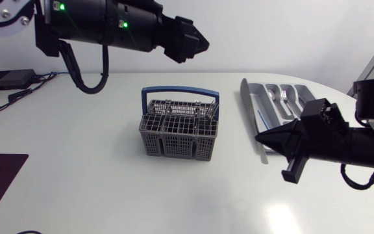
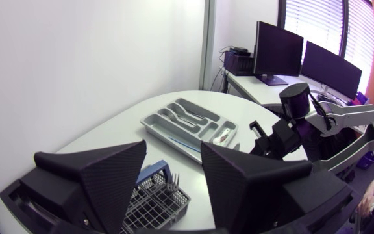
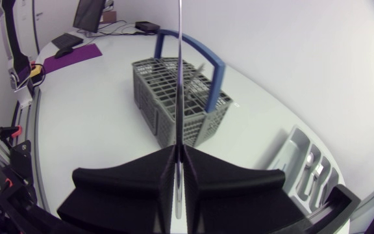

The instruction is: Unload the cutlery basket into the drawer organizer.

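Right arm is coming in from the right side. Right jaws are pressed together on a thin piece of cutlery. It is seen edge-on and is standing up out of the fingers, so its kind is hard to tell.

The jaw tips are sitting by the rim of the drawer organizer that faces the basket. How high above it cannot be judged. The organizer is lying on the white desk at the right and is already holding a few pieces.

Further out, the cutlery basket, grey with a blue handle, is standing upright mid-desk. A few pieces appear to be sticking up inside it.

Farthest, left arm is hanging high over the back of the desk. Left jaws are spread wide with nothing between them, and the basket is lying below them.

Judged step: carrying one piece from the basket to the organizer. The next move is likely calling for laying the piece flat along a compartment holding its like, lowering it in, then parting the jaws.
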